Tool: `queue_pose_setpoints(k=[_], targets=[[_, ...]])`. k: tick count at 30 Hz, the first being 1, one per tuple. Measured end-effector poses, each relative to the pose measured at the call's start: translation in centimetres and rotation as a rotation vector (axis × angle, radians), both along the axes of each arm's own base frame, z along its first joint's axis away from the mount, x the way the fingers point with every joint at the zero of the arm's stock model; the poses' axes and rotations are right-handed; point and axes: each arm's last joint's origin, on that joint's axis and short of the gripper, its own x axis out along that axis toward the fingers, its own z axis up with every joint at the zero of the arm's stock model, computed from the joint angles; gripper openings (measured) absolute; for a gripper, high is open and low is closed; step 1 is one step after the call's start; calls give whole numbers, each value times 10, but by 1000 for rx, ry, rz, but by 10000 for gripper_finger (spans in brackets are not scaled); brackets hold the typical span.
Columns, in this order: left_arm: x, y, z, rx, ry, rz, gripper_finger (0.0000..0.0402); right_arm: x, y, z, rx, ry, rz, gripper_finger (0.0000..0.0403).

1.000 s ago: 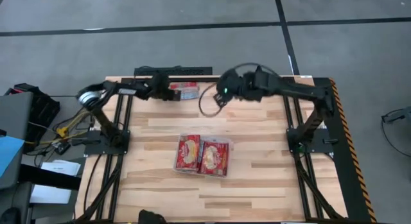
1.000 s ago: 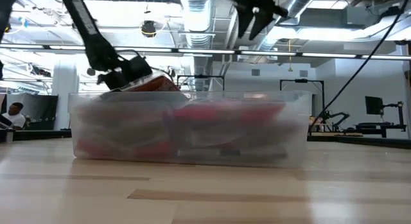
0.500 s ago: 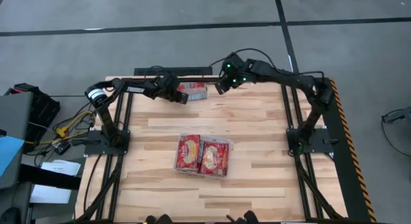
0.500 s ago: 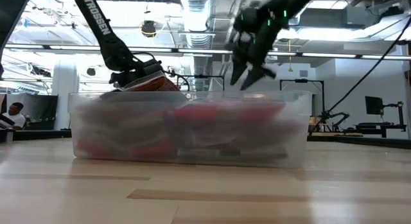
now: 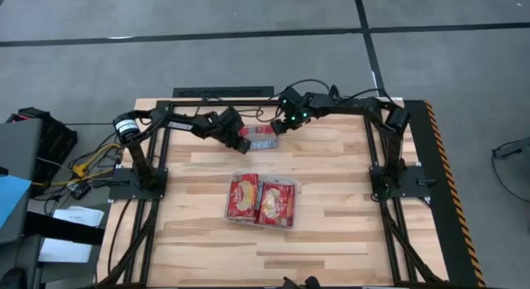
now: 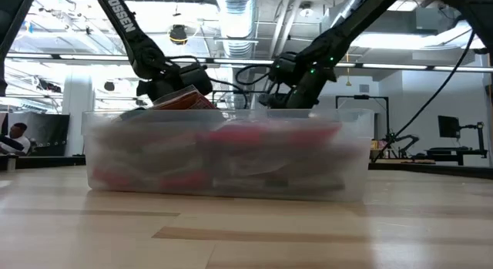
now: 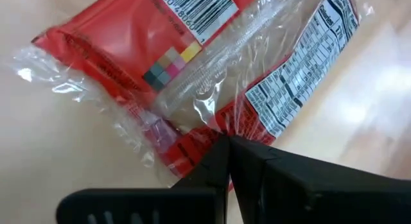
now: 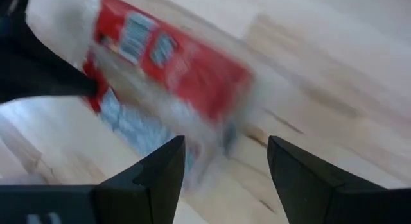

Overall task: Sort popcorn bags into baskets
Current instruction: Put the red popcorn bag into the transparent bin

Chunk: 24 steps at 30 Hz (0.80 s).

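Popcorn bag [image 7: 212, 70], red, clear crinkled wrap, barcode and nutrition panel showing

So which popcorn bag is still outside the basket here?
The popcorn bag near the table's far edge, pinched by the left gripper. The others lie packed in the clear basket at mid-table.

The pale wooden plank table [image 5: 331, 231] is carrying a shallow clear plastic rectangular tray [image 5: 262, 200] at its middle, and a red flat popcorn packet [image 5: 260, 138] is lying toward the far edge.
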Motion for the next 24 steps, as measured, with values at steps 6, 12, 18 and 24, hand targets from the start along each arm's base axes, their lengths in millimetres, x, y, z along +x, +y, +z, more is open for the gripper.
queue_pose_setpoints(k=[6, 12, 18, 24], targets=[[12, -23, 0, 11, 7, -68, 0, 6, 2, -6, -38, 0, 20, 245], [19, -36, 0, 55, 23, -87, 0, -1, -11, -6, -94, 6, 47, 245], [19, -36, 0, 56, 23, -84, 0, 1, -4, -10, -100, -31, 199, 245], [20, -37, 0, 54, 7, -96, 0, 11, 6, -34, -69, 0, 279, 244]])
